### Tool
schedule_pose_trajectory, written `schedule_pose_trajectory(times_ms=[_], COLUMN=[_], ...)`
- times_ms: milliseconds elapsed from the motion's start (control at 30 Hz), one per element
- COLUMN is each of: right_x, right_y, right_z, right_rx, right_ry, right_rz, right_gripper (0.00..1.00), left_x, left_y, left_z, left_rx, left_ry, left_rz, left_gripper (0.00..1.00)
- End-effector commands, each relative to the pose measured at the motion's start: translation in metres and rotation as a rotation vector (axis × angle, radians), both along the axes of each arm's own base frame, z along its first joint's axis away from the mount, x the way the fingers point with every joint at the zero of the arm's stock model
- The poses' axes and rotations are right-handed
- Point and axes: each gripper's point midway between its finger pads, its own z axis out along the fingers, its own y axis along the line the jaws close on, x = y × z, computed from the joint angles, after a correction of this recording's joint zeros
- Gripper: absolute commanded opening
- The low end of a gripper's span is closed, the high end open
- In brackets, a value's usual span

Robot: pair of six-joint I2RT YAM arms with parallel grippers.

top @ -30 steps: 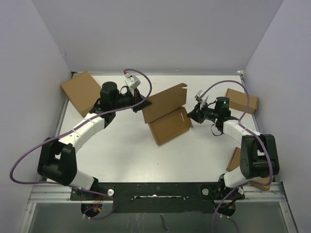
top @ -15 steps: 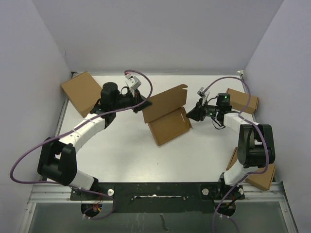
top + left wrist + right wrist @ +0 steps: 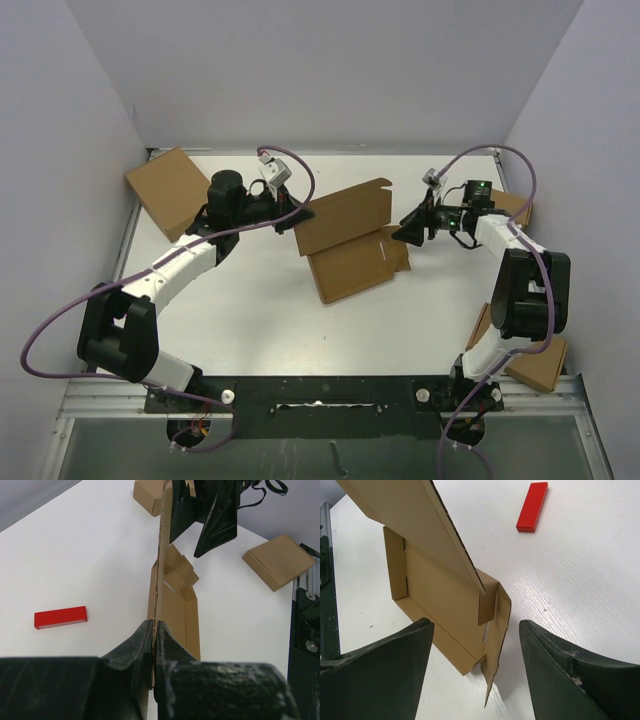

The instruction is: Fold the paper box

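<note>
White surface [image 3: 250, 330] has the paper box [image 3: 355, 268] hanging over its centre, base tilted. Beyond it, the left gripper [image 3: 296, 214], arm reaching forward and inward, is clamping the raised lid [image 3: 345, 212] upright, likely for folding; the right gripper [image 3: 404, 228], jaws apart, is hovering beside the lid's free end.

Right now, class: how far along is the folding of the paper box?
Done: the box base hangs tilted with its side walls partly raised. In hand: the left end effector is clamped on the lid panel, holding it up; the right end effector hangs open beside the box base, touching nothing. Left: the loose end flap is untucked and the lid panel is not closed.
</note>
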Motion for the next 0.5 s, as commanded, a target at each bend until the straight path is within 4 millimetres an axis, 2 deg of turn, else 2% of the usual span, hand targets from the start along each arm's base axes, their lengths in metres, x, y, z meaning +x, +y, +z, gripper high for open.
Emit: schedule_pose_trajectory(times_ms=[0,100,133,167,267,300,367,467], right_x=[-0.008,-0.004,0.001,0.009,0.029,0.033,0.035,0.029], right_y=[-0.016,-0.033,-0.04,-0.048,-0.069,-0.074,-0.077,-0.072], right_z=[0.044,0.05,0.047,0.04,0.007,-0.004,-0.021,-0.039], right_rx=[0.044,0.045,0.035,0.009,-0.08,-0.106,-0.14,-0.146], right_ry=[-0.109,-0.126,-0.108,-0.082,0.025,0.056,0.101,0.143], right_rz=[0.026,-0.023,-0.063,-0.122,-0.278,-0.308,-0.314,-0.27], right_gripper=[0.71,0.7,0.66,0.59,0.21,0.14,0.06,0.03], left_x=[-0.004,-0.004,-0.004,-0.004,-0.005,-0.005,-0.006,-0.006], left_y=[-0.002,-0.003,-0.003,-0.003,-0.003,-0.003,-0.003,-0.003], left_z=[0.029,0.03,0.03,0.031,0.032,0.032,0.033,0.033], left_rx=[-0.036,-0.038,-0.039,-0.04,-0.043,-0.044,-0.047,-0.049], left_ry=[-0.107,-0.109,-0.11,-0.113,-0.112,-0.112,-0.114,-0.115], left_rz=[-0.03,-0.034,-0.035,-0.036,-0.04,-0.041,-0.043,-0.041], left_gripper=[0.0,0.0,0.0,0.0,0.0,0.0,0.0,0.0])
